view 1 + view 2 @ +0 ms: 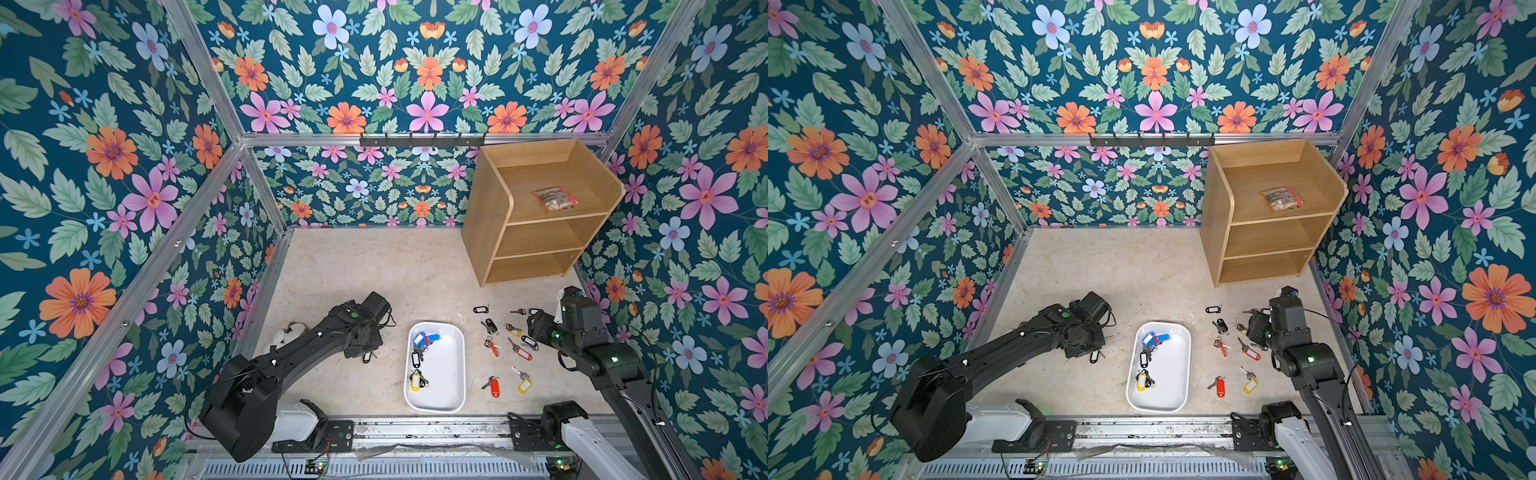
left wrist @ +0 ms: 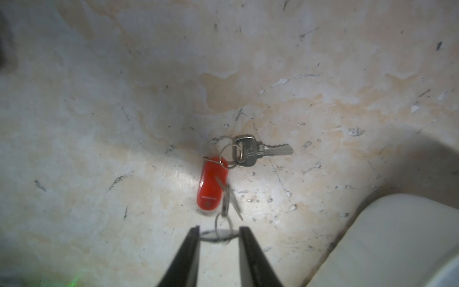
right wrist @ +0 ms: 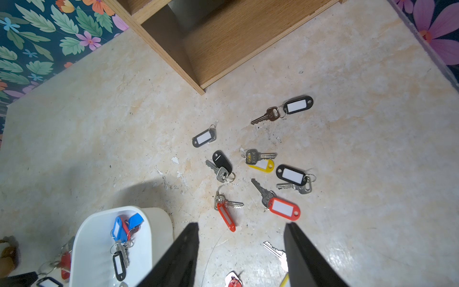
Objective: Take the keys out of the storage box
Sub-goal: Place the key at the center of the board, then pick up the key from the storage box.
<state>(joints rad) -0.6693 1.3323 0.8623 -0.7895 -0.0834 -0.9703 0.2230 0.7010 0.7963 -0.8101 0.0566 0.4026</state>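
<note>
The white storage box [image 1: 448,376] sits near the front middle of the table. It holds keys with blue tags [image 1: 426,338], a black tag [image 1: 416,358] and a yellow tag [image 1: 415,382]. Several more tagged keys [image 1: 515,349] lie on the table right of it. My left gripper [image 2: 219,228] hangs left of the box with its jaws apart; a black-edged tag [image 2: 215,233] spans the gap between its tips, its key dangling blurred over a red-tagged key [image 2: 211,184] on the table. My right gripper [image 3: 241,225] stands open above the keys on the right, holding nothing.
A wooden three-shelf unit [image 1: 540,232] stands at the back right with a clear red-edged packet [image 1: 555,198] on its top shelf. A black hook rail [image 1: 422,140] runs along the back wall. A soft toy [image 1: 286,332] lies behind the left arm. Floral walls close three sides.
</note>
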